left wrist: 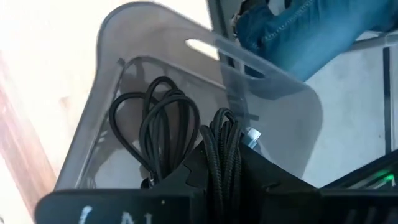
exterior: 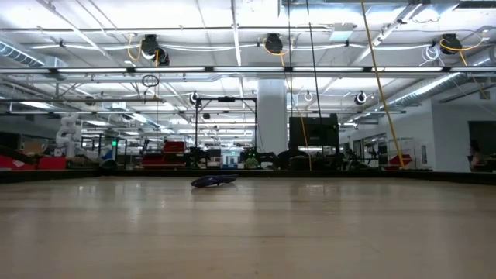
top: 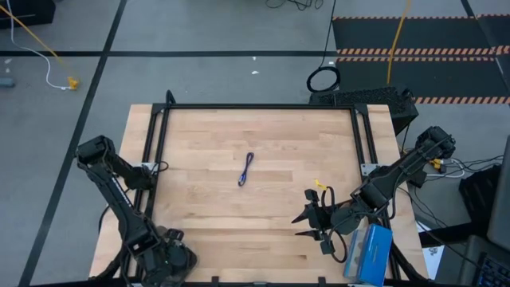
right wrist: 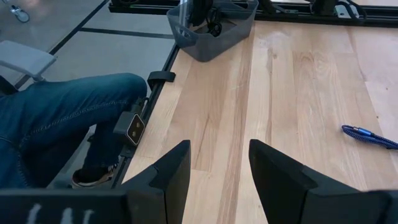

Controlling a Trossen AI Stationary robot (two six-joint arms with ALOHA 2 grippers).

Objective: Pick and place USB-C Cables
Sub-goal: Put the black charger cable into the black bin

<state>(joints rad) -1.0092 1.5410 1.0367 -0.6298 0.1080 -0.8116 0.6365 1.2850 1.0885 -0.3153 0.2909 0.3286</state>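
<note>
The purple-blue USB-C cable [top: 246,169] lies folded on the wood near the table's middle; it also shows in the low view [exterior: 213,181] and the right wrist view [right wrist: 368,135]. A grey see-through bin [left wrist: 112,93] stands at the table's near left corner [right wrist: 233,31]. One black cable [left wrist: 155,124] lies in loose loops on the bin's floor. My left gripper [top: 171,257] reaches into the bin, shut on a second black braided cable [left wrist: 221,149]. My right gripper [top: 309,219] is open and empty over the near right of the table, its fingers [right wrist: 171,171] pointing toward the bin. My left gripper pinches the looped bundle of the black braided cable [left wrist: 219,177] between its two fingers, several strands together. The fingers come from above, pointing down into the bin. The bundle's free loops [left wrist: 221,124] stick out past the fingertips; I cannot tell whether they touch the bin's floor.
A black frame [top: 255,106] runs along the table's edges. A blue box [top: 371,251] sits by the right arm at the near right. A person's leg in blue jeans [right wrist: 62,118] is beside the table near the bin. A thick black ring coil [top: 323,80] and a yellow cord [top: 396,40] lie on the floor beyond the far edge.
</note>
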